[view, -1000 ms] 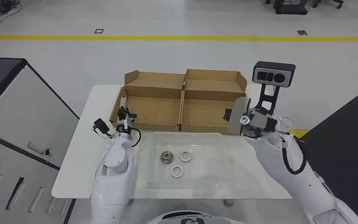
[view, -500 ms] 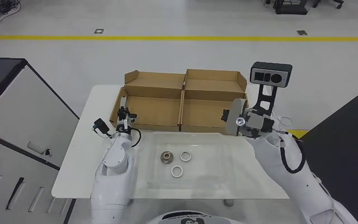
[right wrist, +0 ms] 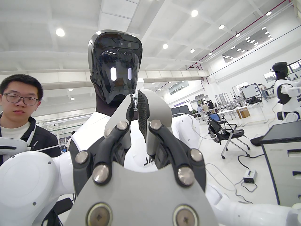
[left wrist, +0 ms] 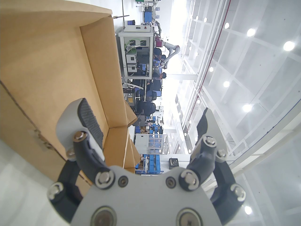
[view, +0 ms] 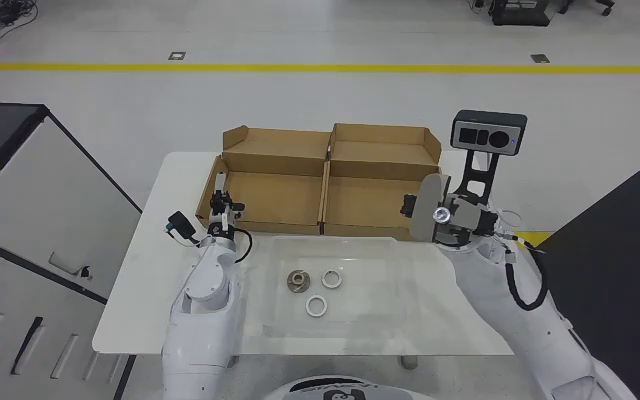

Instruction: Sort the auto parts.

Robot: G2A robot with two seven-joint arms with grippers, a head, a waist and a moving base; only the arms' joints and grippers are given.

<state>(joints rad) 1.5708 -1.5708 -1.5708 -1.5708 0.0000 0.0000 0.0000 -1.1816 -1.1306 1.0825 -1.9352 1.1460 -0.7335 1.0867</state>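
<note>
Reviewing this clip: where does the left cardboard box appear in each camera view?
Top view: the left cardboard box stands open at the far side of the table, against the right box, with the left gripper at its near wall.
Left wrist view: its cardboard wall rises just beyond the left gripper.
Right wrist view: camera faces away from the table; right gripper pinches a small metal part.
Shared landmark: the open left gripper.

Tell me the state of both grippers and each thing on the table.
Left gripper: open, holding nothing.
Right gripper: shut, pointing up.
Left box: open, flaps up.
Right box: open, flaps up.
Metal part: lying loose on the tray, not boxed.
Far ring: flat on the tray, not boxed.
Near ring: flat on the tray, not boxed.
</note>
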